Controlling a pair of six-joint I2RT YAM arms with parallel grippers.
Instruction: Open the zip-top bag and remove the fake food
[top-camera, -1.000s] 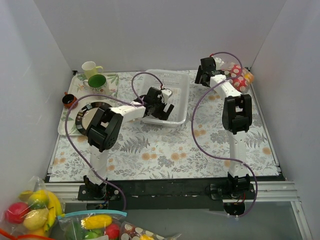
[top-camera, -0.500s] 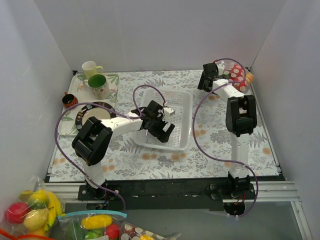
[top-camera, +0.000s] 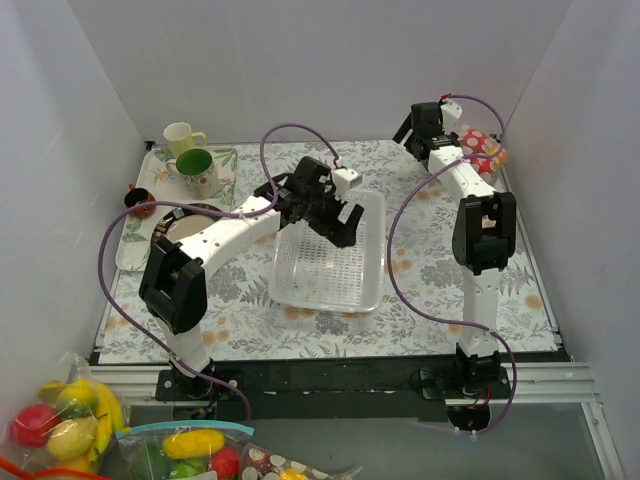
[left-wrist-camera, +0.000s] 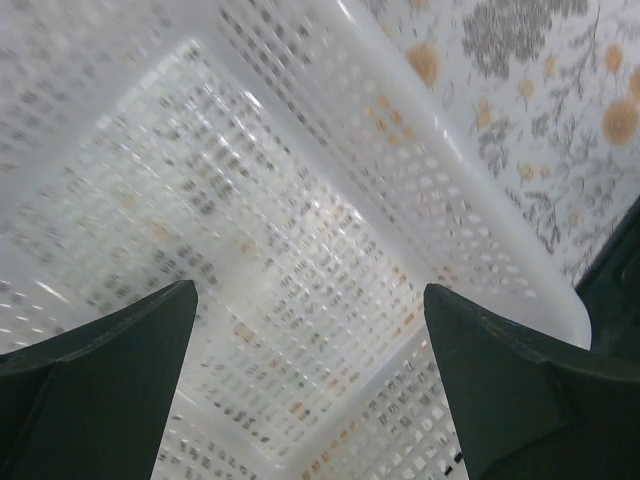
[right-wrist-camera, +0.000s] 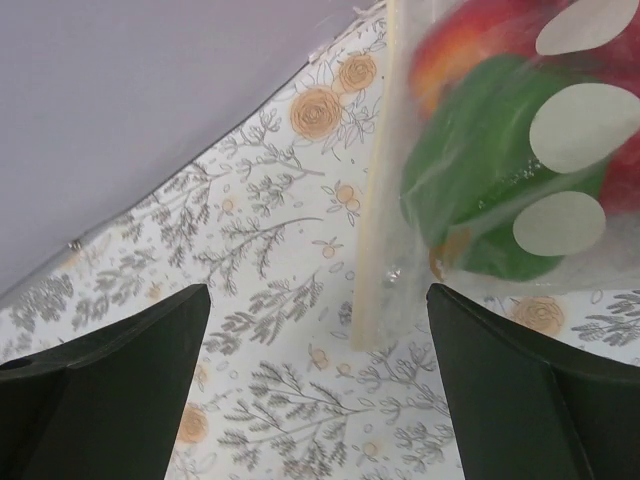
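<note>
The zip-top bag (top-camera: 482, 150) lies at the back right corner, clear plastic with white dots and a whitish zip strip (right-wrist-camera: 375, 200). The fake food shows inside it: a green piece (right-wrist-camera: 480, 170) and red pieces (right-wrist-camera: 470, 40). My right gripper (top-camera: 428, 133) is open and hovers just left of the bag's mouth; the strip's end lies between its fingers (right-wrist-camera: 120, 380) in the right wrist view. My left gripper (top-camera: 330, 215) is open and empty over the white basket (top-camera: 372, 290), whose mesh floor (left-wrist-camera: 300, 250) fills the left wrist view.
A tray (top-camera: 135, 235) at the left holds a green-lined cup (top-camera: 195, 168), a pale mug (top-camera: 180, 135), a small dark cup (top-camera: 138, 200) and a plate (top-camera: 175, 225). Bags of other fake fruit (top-camera: 60, 420) lie off the table at the front left.
The white basket has been dragged from the back centre toward the front. My left gripper then rose above its far end. My right gripper shifted slightly back, staying beside the bag.
</note>
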